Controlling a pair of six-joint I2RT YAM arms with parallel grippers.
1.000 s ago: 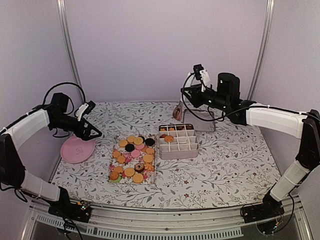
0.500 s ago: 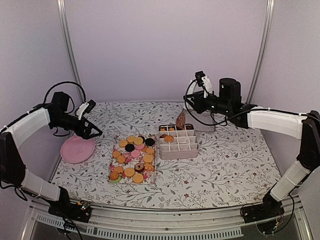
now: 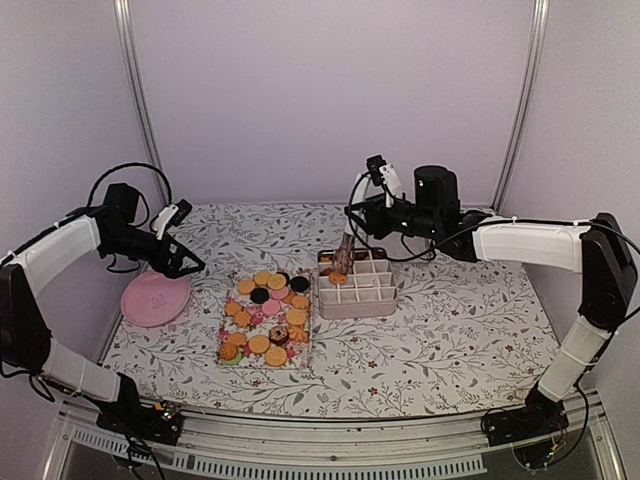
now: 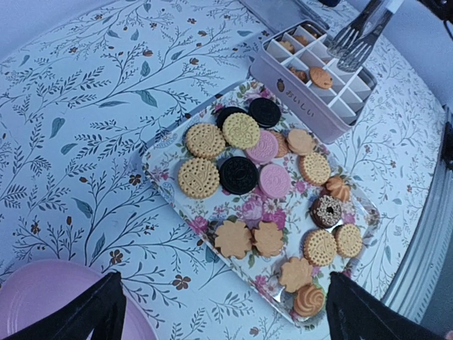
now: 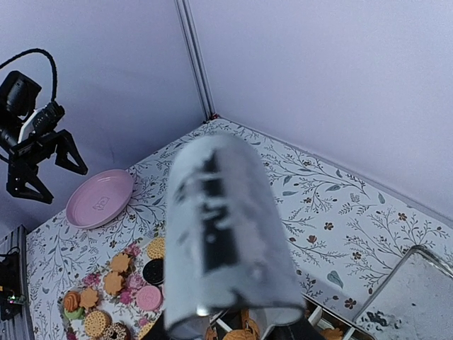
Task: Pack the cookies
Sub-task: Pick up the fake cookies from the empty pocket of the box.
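Several cookies (image 3: 265,320) (image 4: 241,173), mostly orange-tan with some black and pink, lie on a flowered tray (image 4: 166,152). A few more sit in a pink divided box (image 3: 357,283) (image 4: 283,85). My right gripper (image 3: 362,214) is shut on metal tongs (image 3: 347,240) (image 5: 219,234) that slant down, with their tips (image 4: 354,41) over the box's back-left cells. The blurred tongs hide my right fingers in the right wrist view. Whether the tips hold a cookie I cannot tell. My left gripper (image 3: 185,262) (image 4: 233,319) hangs open and empty above the table, left of the tray.
A pink plate (image 3: 155,298) (image 4: 42,297) lies at the left edge, under my left gripper. The box's metal lid (image 3: 405,240) (image 5: 410,297) lies flat behind the box. Purple walls close in the back and both sides.
My right arm has swung left and carried the tongs from above the lid to over the box's back-left cells. The left arm has not moved.
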